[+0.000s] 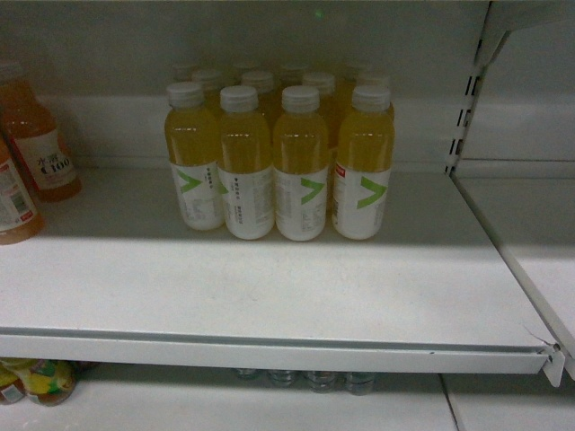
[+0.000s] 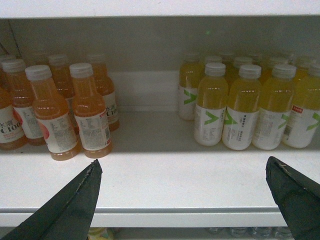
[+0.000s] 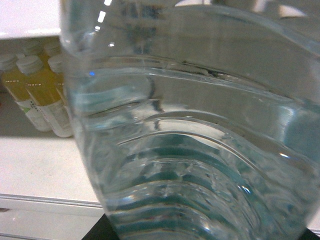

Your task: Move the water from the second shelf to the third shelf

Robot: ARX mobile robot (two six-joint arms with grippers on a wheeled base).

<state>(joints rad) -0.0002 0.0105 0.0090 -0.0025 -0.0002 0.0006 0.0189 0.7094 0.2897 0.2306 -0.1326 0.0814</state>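
The water bottle (image 3: pixel 200 140) fills the right wrist view, pressed up close to the lens, its clear ribbed wall blocking nearly everything. The right end effector itself barely shows, only dark edges at the bottom of that view, so I cannot tell for sure how its jaws stand; judging by how near the bottle sits, it is probably grasped.

The left end effector (image 2: pixel 185 200) is spread wide and empty, hovering in front of the white shelf (image 2: pixel 165 180). Ahead of it to the right stand the yellow drink bottles (image 2: pixel 240 105); ahead to the left, the orange drink bottles (image 2: pixel 65 110).

The step in hand looks like carrying the water to its new shelf. To do it well, keep the bottle upright, aim for the bare shelf surface in front of the yellow bottles, and set the base flat before letting go.
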